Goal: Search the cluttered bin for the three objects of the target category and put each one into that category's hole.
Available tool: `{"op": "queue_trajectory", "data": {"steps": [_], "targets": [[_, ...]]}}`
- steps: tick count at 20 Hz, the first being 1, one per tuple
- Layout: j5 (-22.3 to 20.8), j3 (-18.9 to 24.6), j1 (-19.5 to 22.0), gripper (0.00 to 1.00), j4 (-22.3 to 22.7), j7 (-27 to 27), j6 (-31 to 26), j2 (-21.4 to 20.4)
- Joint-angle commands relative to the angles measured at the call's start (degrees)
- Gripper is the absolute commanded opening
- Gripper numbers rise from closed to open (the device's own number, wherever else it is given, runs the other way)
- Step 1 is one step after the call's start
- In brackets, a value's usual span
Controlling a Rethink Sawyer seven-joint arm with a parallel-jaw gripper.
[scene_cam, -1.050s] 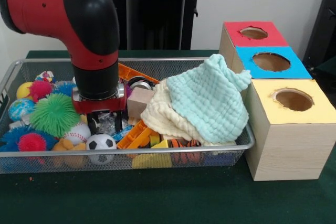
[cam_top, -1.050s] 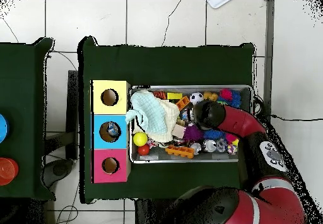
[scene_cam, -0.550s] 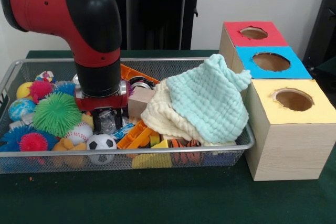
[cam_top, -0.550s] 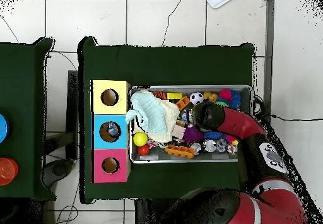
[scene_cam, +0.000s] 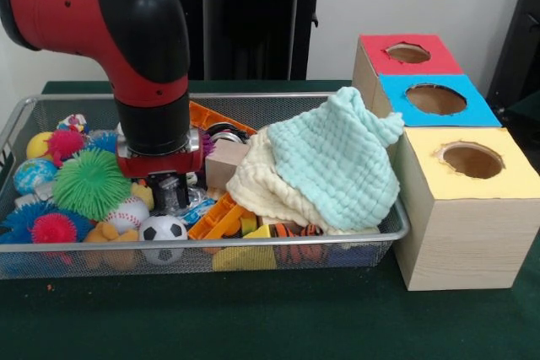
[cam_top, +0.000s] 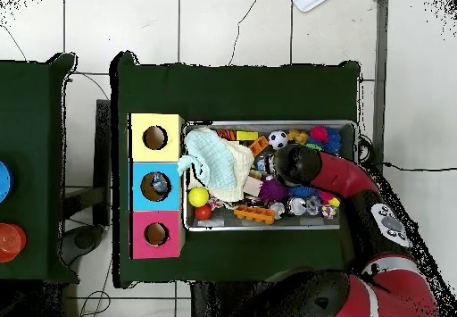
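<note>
A wire mesh bin (scene_cam: pixel 253 244) holds a jumble of toys. My gripper (scene_cam: pixel 172 193) reaches down into its left half, among a green spiky ball (scene_cam: pixel 88 183), a baseball (scene_cam: pixel 126 213), a soccer ball (scene_cam: pixel 162 229) and a wooden block (scene_cam: pixel 224 163). Something clear or silvery sits right at the gripper's tip. A mint cloth (scene_cam: pixel 333 158) lies over a cream cloth (scene_cam: pixel 257 190) and covers the bin's right half. From overhead, the arm's black wrist (cam_top: pixel 294 163) hides the gripper. Beside the bin stand three boxes with round holes: red (scene_cam: pixel 407 54), blue (scene_cam: pixel 436 100) and yellow (scene_cam: pixel 472 160).
Orange plastic pieces (scene_cam: pixel 219 220) and a yellow block (scene_cam: pixel 245 257) lie at the bin's front. Pink (scene_cam: pixel 52 228) and blue spiky balls fill the left corner. The overhead view shows a yellow ball (cam_top: pixel 198 196) and a red ball (cam_top: pixel 203 212) near the boxes.
The gripper has kept its height and barely moved within the bin. The toys around it and the cloths look unmoved.
</note>
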State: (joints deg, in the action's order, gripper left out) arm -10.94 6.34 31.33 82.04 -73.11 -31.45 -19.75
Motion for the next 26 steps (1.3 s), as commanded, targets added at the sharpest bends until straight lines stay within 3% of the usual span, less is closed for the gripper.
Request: {"op": "queue_trajectory", "data": {"steps": [1,26], "targets": [[-1.9,5.2,0.76,0.0,8.42,-3.45,1.87,8.6],[1.95,3.32,-2.15,0.0,14.11,-3.8,-13.63,-7.7]]}}
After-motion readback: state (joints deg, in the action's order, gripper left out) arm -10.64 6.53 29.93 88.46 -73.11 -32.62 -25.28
